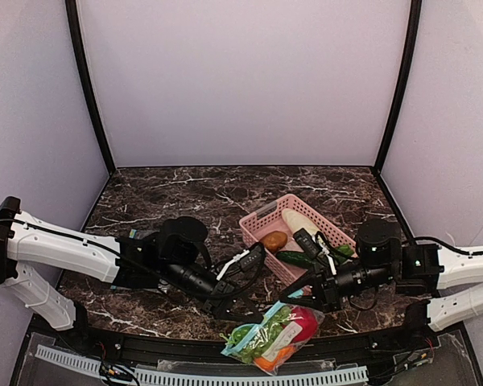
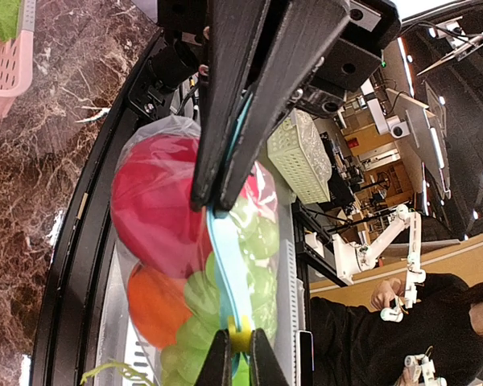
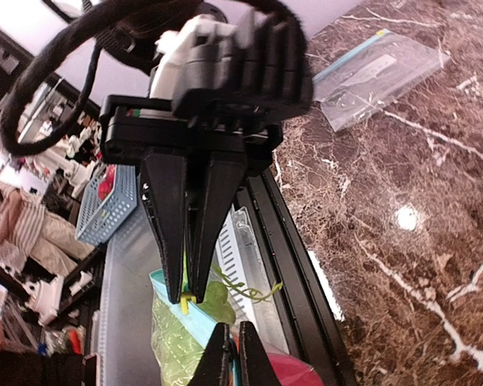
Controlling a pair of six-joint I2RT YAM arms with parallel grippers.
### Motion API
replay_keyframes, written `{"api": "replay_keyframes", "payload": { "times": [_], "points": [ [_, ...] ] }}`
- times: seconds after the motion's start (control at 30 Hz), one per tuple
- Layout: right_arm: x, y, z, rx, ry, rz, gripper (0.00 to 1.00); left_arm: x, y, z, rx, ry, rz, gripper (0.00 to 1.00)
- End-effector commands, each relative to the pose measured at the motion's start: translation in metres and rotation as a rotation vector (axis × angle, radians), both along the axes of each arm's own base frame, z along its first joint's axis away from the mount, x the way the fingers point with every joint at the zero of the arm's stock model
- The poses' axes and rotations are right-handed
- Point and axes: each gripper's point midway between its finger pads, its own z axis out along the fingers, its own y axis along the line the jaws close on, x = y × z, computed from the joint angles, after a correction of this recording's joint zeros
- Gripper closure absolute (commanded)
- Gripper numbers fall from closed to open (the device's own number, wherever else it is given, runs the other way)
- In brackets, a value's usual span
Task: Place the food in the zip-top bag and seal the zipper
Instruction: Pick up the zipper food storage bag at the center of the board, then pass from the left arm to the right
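At the near edge of the tabletop [image 1: 161, 193], the zip-top bag [image 1: 275, 338] was held up above the front rail [image 1: 145, 344]. It contained a red fruit [image 2: 157, 201], an orange fruit [image 2: 154, 301] and green grapes [image 2: 262, 241]. The left pincer [image 2: 240, 354] and right pincer [image 2: 217, 197] were both clamped on the light blue zipper [image 2: 225, 257], at separate points along it.

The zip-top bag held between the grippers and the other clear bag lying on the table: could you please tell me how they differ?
The held zip-top bag bulges with red, orange and green food; the spare bag lies flat and looks empty. The left gripper and right gripper pinch the held bag's zipper at the near table edge; the spare bag rests untouched on the table. Both are clear with a light blue strip.
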Motion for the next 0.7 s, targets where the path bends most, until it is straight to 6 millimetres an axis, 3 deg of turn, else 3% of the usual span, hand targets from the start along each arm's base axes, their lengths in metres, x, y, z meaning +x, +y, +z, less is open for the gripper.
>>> {"api": "replay_keyframes", "payload": {
  "times": [0.0,0.1,0.23,0.3,0.5,0.67],
  "points": [
    [-0.001,0.004,0.004,0.034,-0.001,0.016,1.0,0.001,-0.001,0.031,-0.091,-0.03,0.001,0.99],
    [0.0,0.005,0.005,0.04,-0.001,0.014,1.0,0.001,-0.002,0.031,-0.089,-0.027,-0.001,0.96],
    [-0.002,0.006,0.009,0.053,0.001,0.024,1.0,0.001,-0.004,0.027,-0.065,-0.03,-0.012,0.65],
    [-0.002,0.007,0.01,0.057,0.003,0.027,1.0,0.002,-0.006,0.026,-0.065,-0.035,-0.017,0.58],
    [-0.001,0.005,0.01,0.06,0.006,0.018,1.0,0.002,-0.01,0.02,-0.043,-0.042,-0.031,0.56],
    [-0.005,0.004,0.016,0.087,0.017,0.027,1.0,0.011,-0.007,0.004,0.006,-0.137,0.01,0.34]
  ]
}}
